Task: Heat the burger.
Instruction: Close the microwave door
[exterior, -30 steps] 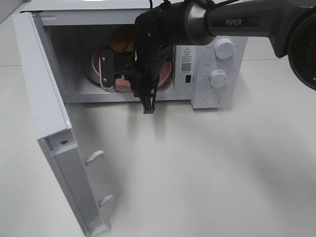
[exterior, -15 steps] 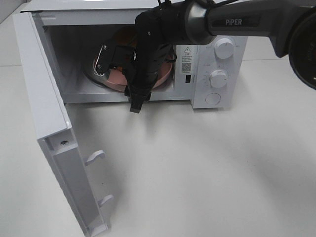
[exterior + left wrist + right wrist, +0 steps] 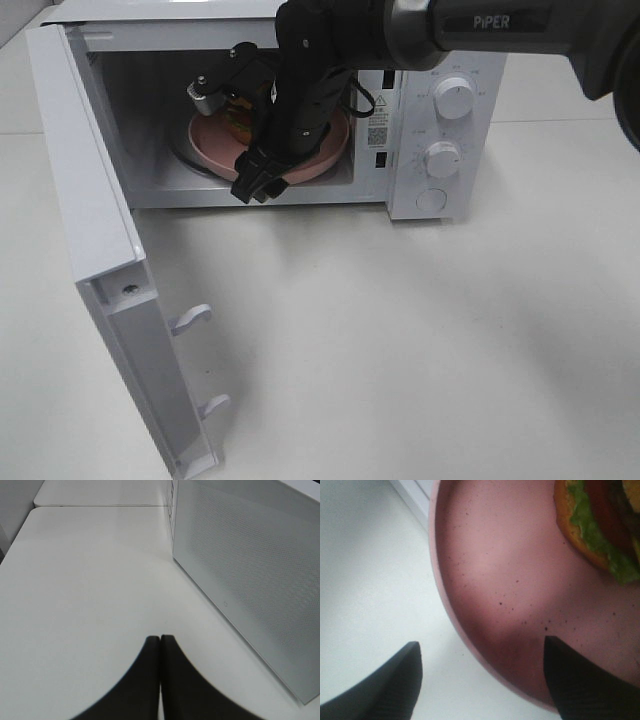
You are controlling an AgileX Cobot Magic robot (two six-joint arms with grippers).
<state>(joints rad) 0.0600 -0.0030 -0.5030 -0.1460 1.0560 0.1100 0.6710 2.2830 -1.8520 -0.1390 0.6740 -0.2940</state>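
Now, key relation: the burger (image 3: 600, 530) lies deeper inside the microwave (image 3: 470, 205) than the right end effector (image 3: 228, 142), which hangs at the oven mouth.
Burger place: on the pink plate (image 3: 520, 580), on its far half, inside the oven.
Right end effector: jaws wide apart, gripping nothing; the plate's near rim sits between them.
Left end effector (image 3: 160, 680): closed, empty, high over the table (image 3: 80, 580) beside a white dotted panel, probably the door's outer face.
Door (image 3: 100, 200): swung fully open, on the left side.
Nearer arm: the right one to the burger; seemingly the left one to the door.
In the way: the right arm fills the opening, so it likely must back out before the door can shut.
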